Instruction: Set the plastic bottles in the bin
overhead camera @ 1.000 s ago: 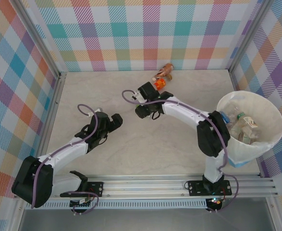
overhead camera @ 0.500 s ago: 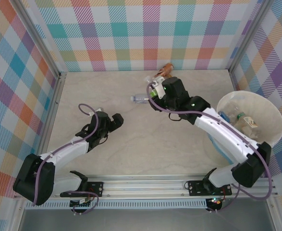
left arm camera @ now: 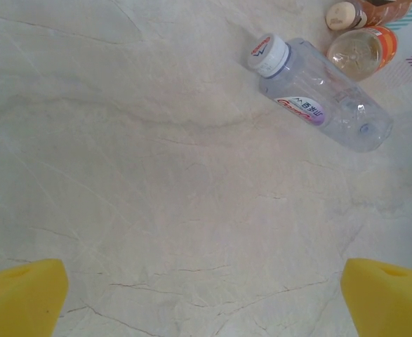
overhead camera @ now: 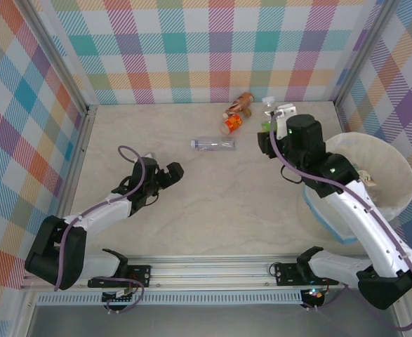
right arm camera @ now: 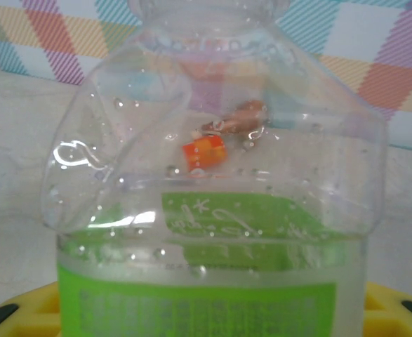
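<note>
Robot lab test cell, I'd say: my left arm (overhead camera: 100,210) and right arm (overhead camera: 353,210) are bolted to an aluminium rail (overhead camera: 213,270) at a marble-look desk (overhead camera: 213,203), boxed in by plaid-printed walls (overhead camera: 213,49) on metal posts (overhead camera: 57,60).

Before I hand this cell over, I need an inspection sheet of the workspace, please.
Surface: pale marbled tabletop, no spills seen.
Job's things: clear plastic bottle with white cap lying flat mid-table; orange plastic bottle and brown plastic bottle together by the back wall; round cream-white bin at right, bottles inside.
Clutter: nothing seen.
Grippers: left pincer open, empty; right pincer shut on green-labelled clear bottle, short of the bin.
Cables: purple cables along both arms, no snag seen.
Surroundings: checked pastel walls, metal rail at near edge.
</note>
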Motion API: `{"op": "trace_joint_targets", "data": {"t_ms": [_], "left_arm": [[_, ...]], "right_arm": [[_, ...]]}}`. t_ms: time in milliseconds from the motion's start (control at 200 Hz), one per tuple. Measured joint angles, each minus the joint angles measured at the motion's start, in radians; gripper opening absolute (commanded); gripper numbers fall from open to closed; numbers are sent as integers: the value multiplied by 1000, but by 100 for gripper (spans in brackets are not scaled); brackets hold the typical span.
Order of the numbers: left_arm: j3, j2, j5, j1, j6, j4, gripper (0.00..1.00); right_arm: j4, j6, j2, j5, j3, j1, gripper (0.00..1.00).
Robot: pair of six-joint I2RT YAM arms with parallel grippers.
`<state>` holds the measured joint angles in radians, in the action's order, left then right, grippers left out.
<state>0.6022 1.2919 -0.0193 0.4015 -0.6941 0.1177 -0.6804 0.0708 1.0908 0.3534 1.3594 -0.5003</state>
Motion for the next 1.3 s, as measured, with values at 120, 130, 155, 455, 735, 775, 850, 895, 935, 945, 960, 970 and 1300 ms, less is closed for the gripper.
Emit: {"op": "trace_joint_targets", "data": {"t_ms": [120,130,155,455,735,775,850,895,935,945,960,970,1300], "left_arm": [[3,11,-7,-1,3,6,100],[3,12,-8,-1,3,6,100],[3,13,-9,-1,3,8,100],[5,16,-18,-6,3,16,100],[5,31,-19,-8,3,16,100],[5,33,-19,-8,3,16,100],[5,35,-24,-8,3,16,100],[5,37,-25,-8,3,16,100],[5,39,-25,-8,3,16,100],[5,39,-25,-8,3,16,100],[5,40,-25,-8,3,16,100],[5,40,-25,-8,3,16,100],[25,76,-48,-19,7,17,100]], "right_arm": [[-66,20,-19,-13,6,138,49],[-71,21,-20,-14,6,152,49],[-84,24,-24,-19,6,179,49],[-168,47,-74,-154,34,483,50],[-213,54,-97,-252,48,541,52],[-220,57,-97,-203,51,544,53],[-231,57,-98,-99,54,569,54],[-241,58,-98,-53,54,598,55],[-248,61,-100,-26,51,628,56],[-248,61,-101,-19,50,637,57],[-250,63,-103,-12,47,647,57],[-250,65,-105,-6,45,657,57],[-292,48,-111,210,-37,801,64]]}}
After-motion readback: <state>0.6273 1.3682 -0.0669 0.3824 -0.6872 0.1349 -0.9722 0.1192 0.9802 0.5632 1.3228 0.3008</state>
